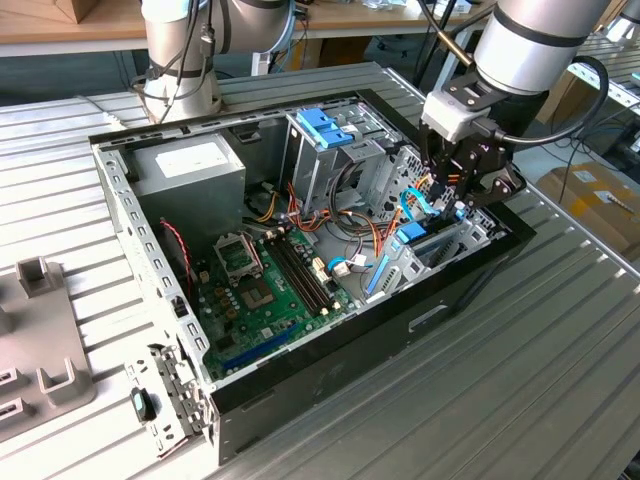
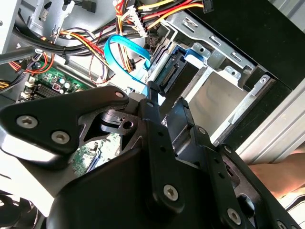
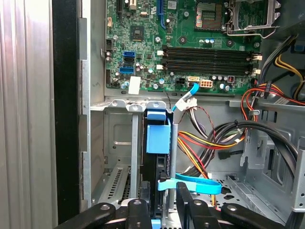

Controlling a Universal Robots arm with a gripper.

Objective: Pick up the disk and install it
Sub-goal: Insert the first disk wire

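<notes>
The disk [image 3: 158,136] stands on edge in the metal drive bay [image 3: 116,143] with my hand [image 3: 159,200] right at it, squeezing or not I cannot tell; I think it is hard, a bit heavy and easy to break, best held by its flat sides.

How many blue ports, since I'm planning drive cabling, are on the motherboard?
2, in the first wrist view: one blue port and a second blue port beside it, on the motherboard near the white sticker. More may be hidden.

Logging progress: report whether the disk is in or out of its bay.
In, at least partly: the disk sits between the drive bay's metal rails. Fully seated: cannot tell.
</notes>
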